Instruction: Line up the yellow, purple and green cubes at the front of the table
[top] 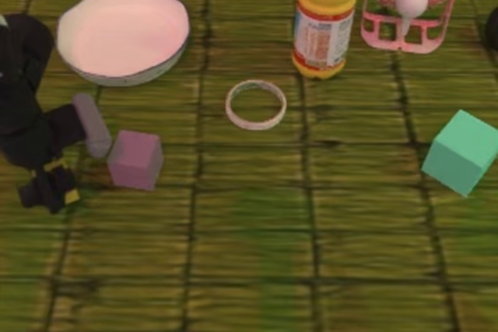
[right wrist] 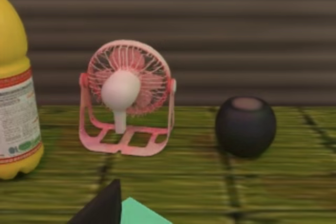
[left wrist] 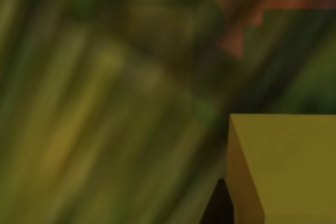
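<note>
Apparently your left gripper (top: 50, 186), just beside the purple cube (top: 135, 160), grips the yellow cube (left wrist: 283, 169) for lining up; right fingers can't be judged.

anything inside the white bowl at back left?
The top view shows the white bowl holding nothing: only its bare pinkish-white floor. The table beneath it is covered. The left hand sits in front of it beside the purple cube. Neither wrist view shows the bowl.
</note>
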